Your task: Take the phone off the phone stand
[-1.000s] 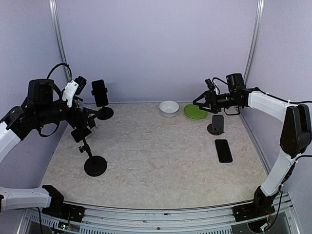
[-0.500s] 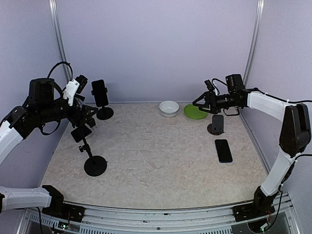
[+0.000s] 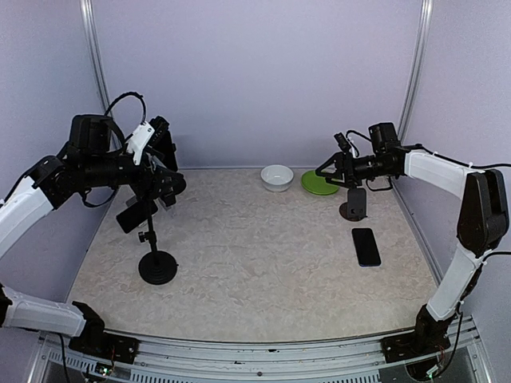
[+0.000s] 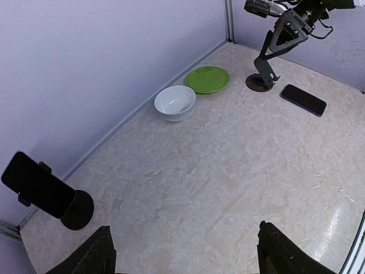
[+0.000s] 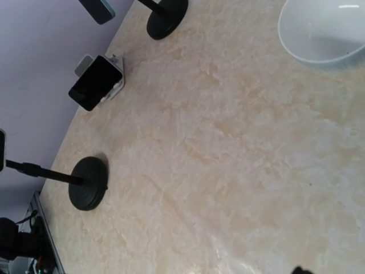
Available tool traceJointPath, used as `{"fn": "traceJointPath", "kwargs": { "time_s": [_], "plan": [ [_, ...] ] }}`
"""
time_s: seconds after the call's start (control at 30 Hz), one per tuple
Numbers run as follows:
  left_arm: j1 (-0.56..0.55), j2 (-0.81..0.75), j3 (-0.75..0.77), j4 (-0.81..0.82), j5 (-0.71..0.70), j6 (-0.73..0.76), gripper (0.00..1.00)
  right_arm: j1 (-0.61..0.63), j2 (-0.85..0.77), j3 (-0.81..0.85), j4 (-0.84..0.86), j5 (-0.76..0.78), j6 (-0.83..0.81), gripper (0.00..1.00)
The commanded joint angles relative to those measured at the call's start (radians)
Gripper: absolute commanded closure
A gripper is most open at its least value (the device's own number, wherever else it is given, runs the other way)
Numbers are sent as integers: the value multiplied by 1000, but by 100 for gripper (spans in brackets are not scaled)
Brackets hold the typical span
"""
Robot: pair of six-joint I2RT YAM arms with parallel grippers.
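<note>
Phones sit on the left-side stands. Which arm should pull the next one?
Left. Its jaws are closed on the phone on the near left stand. The right gripper is across the table, over the small stand.

From above, the left arm [image 3: 96, 163] hides most of the far-left phone stand [image 4: 77, 210]. The left claw [image 4: 183, 228] shows only its fingers [image 4: 100, 254], cut off at the wrist picture's bottom edge. The right wrist picture's edges clip the white bowl [image 5: 322, 28].
</note>
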Motion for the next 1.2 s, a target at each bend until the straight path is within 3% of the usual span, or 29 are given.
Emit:
{"fn": "traceJointPath", "kwargs": {
  "time_s": [0.0, 0.57, 0.77, 1.17],
  "plan": [
    [-82, 50, 108, 166, 68, -7, 57, 10, -22, 5, -44, 2, -36, 18],
    [-240, 376, 293, 426, 264, 24, 60, -33, -104, -16, -108, -35, -111, 20],
    [-269, 464, 346, 442, 345, 71, 62, -32, -127, -10, -108, -73, -169, 23],
    [-259, 471, 325, 446, 421, 66, 57, 3, -73, 108, -75, -174, -173, 25]
  ]
}}
